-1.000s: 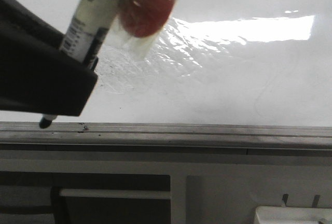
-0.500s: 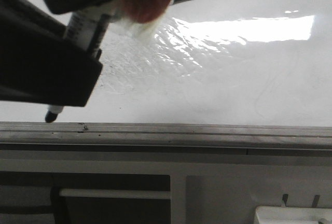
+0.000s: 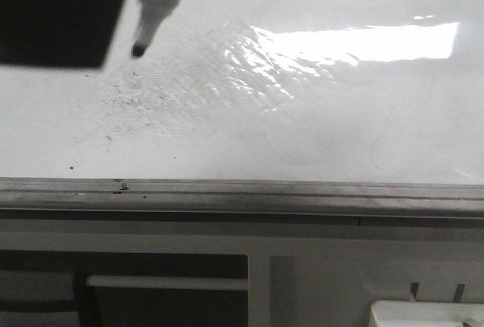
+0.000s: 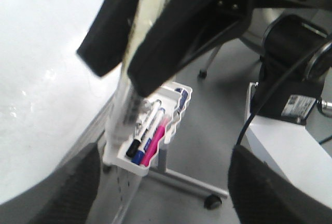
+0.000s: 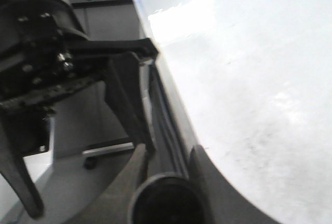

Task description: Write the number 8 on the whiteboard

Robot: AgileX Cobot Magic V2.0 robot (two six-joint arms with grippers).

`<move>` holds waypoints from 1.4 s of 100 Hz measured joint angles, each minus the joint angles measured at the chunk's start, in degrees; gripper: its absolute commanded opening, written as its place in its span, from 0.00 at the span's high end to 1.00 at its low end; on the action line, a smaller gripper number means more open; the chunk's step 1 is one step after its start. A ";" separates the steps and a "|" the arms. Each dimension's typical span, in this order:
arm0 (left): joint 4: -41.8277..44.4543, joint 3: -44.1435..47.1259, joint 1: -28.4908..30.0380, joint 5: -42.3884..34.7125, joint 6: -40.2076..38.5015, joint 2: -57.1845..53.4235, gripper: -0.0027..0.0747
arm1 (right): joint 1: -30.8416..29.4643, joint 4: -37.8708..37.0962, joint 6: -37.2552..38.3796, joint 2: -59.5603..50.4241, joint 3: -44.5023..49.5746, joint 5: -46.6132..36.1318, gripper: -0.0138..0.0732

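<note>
The whiteboard (image 3: 333,123) fills the front view, glossy, with a bright glare patch and a patch of faint grey smudges (image 3: 151,96). No 8 shows on it in any view, so by the look of things the writing is not yet begun and the whole figure is left to do.

A marker (image 3: 155,5) hangs tip-down just over the smudges. Whether the tip touches the board cannot be told. It sits beside a dark blurred block (image 3: 53,13) that is likely part of the left end effector.

The left wrist view shows what the front view does not: the right end effector (image 4: 127,60) closed narrow on the marker's pale barrel, and beyond its fingers a tray (image 4: 176,111) with spare markers, mounted at the board's edge over the floor.

The right wrist view gives the board's edge rail (image 5: 166,115) and a speckled stretch of board. Dark curved parts, probably the left end effector (image 5: 165,182), sit in the foreground, its fingers wide apart; it seems to hold nothing.
</note>
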 measured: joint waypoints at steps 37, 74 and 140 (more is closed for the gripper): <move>4.79 7.73 0.00 -16.72 -10.87 -23.81 0.78 | 0.00 -13.17 0.00 -16.69 12.05 -26.21 0.89; 3.18 12.21 0.00 -21.41 -11.12 -27.35 0.99 | 0.00 -13.68 0.61 -6.15 12.45 -44.77 0.90; 3.06 12.44 0.00 -18.45 -11.12 -27.35 0.99 | 0.00 -10.17 8.47 3.50 12.12 -46.46 0.92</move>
